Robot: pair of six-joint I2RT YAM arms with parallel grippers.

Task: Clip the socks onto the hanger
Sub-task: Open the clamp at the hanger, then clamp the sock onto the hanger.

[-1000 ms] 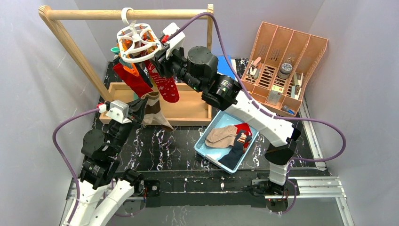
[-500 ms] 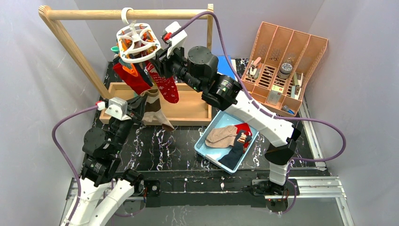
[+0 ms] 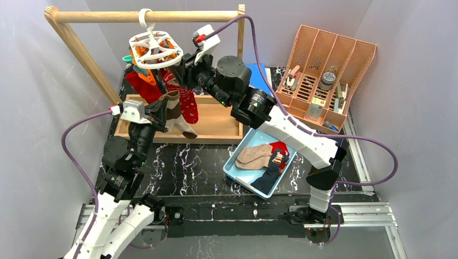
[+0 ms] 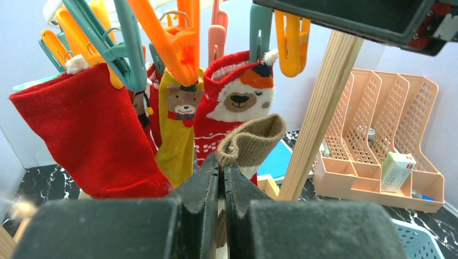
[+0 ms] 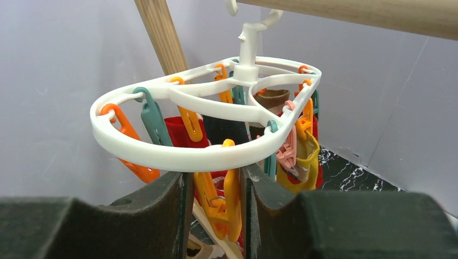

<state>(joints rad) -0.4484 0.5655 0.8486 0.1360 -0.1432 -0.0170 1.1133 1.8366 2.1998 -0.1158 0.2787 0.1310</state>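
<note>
The white ring hanger (image 3: 155, 49) hangs by its hook from the wooden rail, with orange and teal clips below it. Several socks are clipped to it: a plain red sock (image 4: 92, 135), a mustard bear sock (image 4: 175, 135) and a red animal-face sock (image 4: 232, 108). My left gripper (image 3: 161, 109) (image 4: 222, 164) is shut on the cuff of a brown sock (image 4: 254, 141) (image 3: 174, 105), held just below the clips. My right gripper (image 3: 181, 62) (image 5: 214, 174) is at the ring's near edge, its jaws closed on an orange clip (image 5: 229, 210).
A blue tray (image 3: 237, 172) at centre right holds a tan sock (image 3: 254, 156), a navy sock (image 3: 270, 175) and a red sock (image 3: 280, 148). The wooden rail frame (image 3: 146, 16) stands on a wooden base tray (image 3: 216, 121). A peach organizer (image 3: 329, 81) fills the back right.
My left arm has risen and moved back, carrying the brown sock up toward the hanger. The hanger has tilted slightly. My right jaws have narrowed a little on the clip.
</note>
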